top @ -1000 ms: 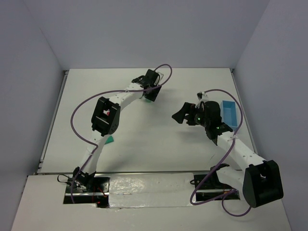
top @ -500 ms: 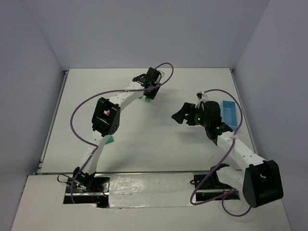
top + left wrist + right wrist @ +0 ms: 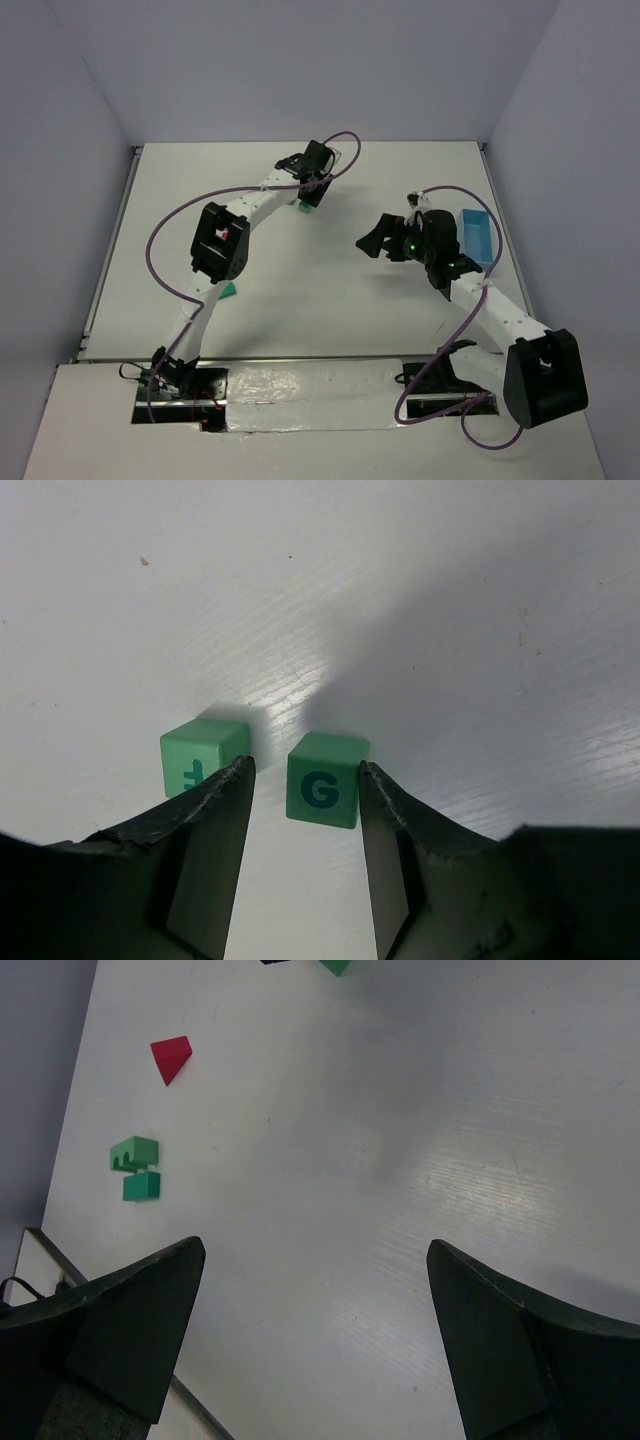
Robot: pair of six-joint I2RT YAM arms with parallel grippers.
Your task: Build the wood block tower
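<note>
1. seen from above, the left arm (image 3: 240,215) stretches across a white table (image 3: 330,300) towards 12 o'clock. the left gripper (image 3: 312,186) sits low over the surface near the far side.
2. in the left wrist view, the left gripper's fingers (image 3: 210,850) stand part-way closed around a green cube marked "g" (image 3: 322,792). the finger at 3 o'clock looks to be against the cube's side. a gap shows at the 9 o'clock finger, so the cube is framed, not pinched.
3. a second green cube (image 3: 203,758) lies just beside the first at its 9 o'clock, apart from it, outside the fingers and partly hidden behind one.
4. the right gripper (image 3: 375,243) hangs at 3 o'clock of the table's middle, fingers spread wide and holding nothing.
5. the right wrist view shows a red wedge (image 3: 171,1058) lying loose on the table. at its 6 o'clock, apart from it, is a notched green block (image 3: 134,1153) with a green brick (image 3: 141,1186) right against it.
6. a light blue tray (image 3: 477,238) lies at the table's 3 o'clock edge.
</note>
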